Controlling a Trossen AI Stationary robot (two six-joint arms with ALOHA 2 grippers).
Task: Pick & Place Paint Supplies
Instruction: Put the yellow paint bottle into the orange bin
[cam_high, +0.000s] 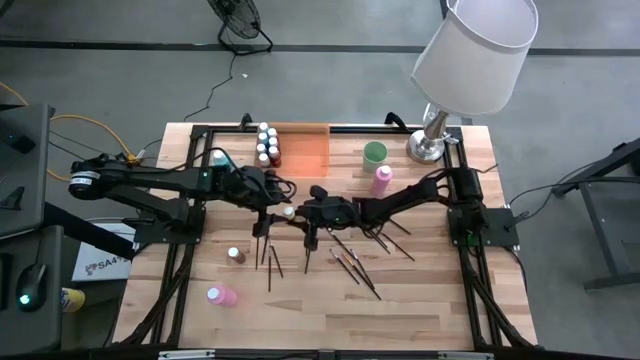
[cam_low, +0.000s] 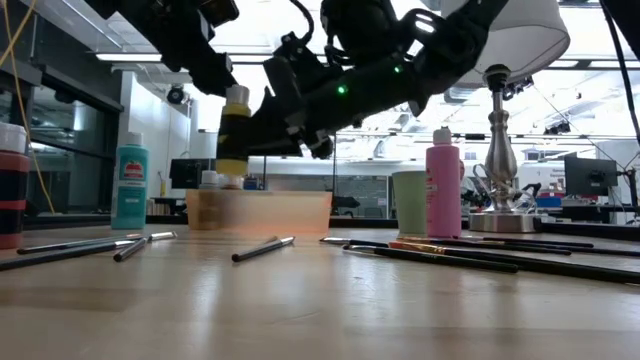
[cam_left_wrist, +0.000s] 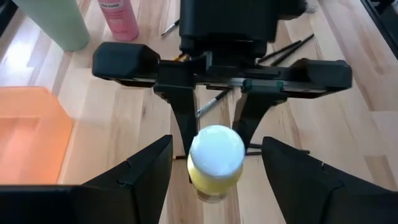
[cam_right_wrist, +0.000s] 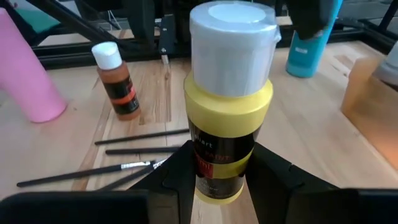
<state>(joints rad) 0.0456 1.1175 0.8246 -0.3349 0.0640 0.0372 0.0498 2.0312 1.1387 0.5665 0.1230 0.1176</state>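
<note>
1. Bottle (cam_right_wrist: 229, 106), yellow with a white cap, hangs upright above mid-table, clear of the wood in the low view. The left gripper (cam_left_wrist: 214, 163) stands just beside it, fingers spread wide to either side of the cap and not touching it.
2. It is a small rigid plastic bottle, probably light. The smooth, label-wrapped wall may slip under a weak pinch.
3. The body below the shoulder looks the best place to hold; the cap is narrower and rounder.
4. The right gripper (cam_right_wrist: 217, 177) is closed on the lower body, one finger on each side.
5. Brushes (cam_high: 350, 265) lie scattered on the table (cam_high: 420, 310): thin, stiff, light, likely to roll, best pinched mid-shaft.
</note>
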